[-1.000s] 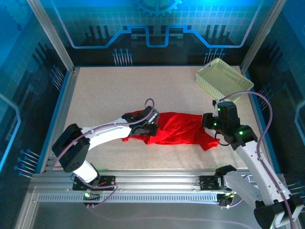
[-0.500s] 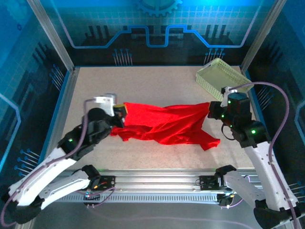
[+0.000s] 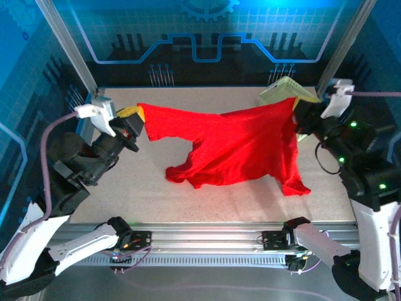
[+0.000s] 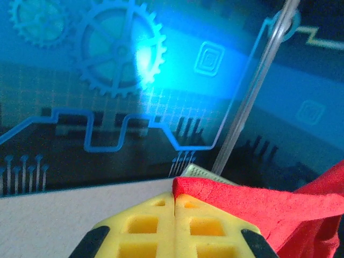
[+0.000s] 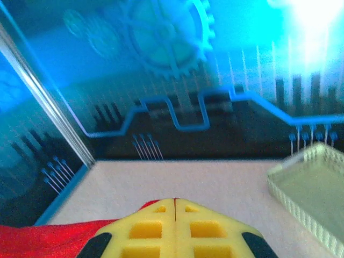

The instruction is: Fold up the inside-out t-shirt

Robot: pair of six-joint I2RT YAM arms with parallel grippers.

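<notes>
Count, from largest down: one tabletop [image 3: 188, 106], pale and speckled; one t-shirt [image 3: 238, 147]; one basket [image 3: 272, 95]; two sets of fingers, both mine.

The t-shirt is plain bright red, soft and creased. It is lifted and spread wide, with its upper edge pulled into a line that dips a little in the middle. The rest hangs in loose folds, a rumpled lobe low on the side far from the basket and a pointed corner low on the basket side. I cannot tell whether those low parts touch the tabletop. Its long axis runs sideways across the tabletop, one end just beside the basket and the other well away to the basket's left.

The basket is a pale yellow-green lattice, and its wall [image 5: 309, 217] shows in my right wrist view.

My right fingers [image 3: 296, 110], next to the basket, are closed flat together on the near end of that upper edge; red cloth [image 5: 43, 239] lies beside them [image 5: 161, 228]. My left fingers [image 3: 131, 113], far from the basket, are pressed together too [image 4: 161, 226], pinching the other end of the cloth [image 4: 242, 207].
</notes>
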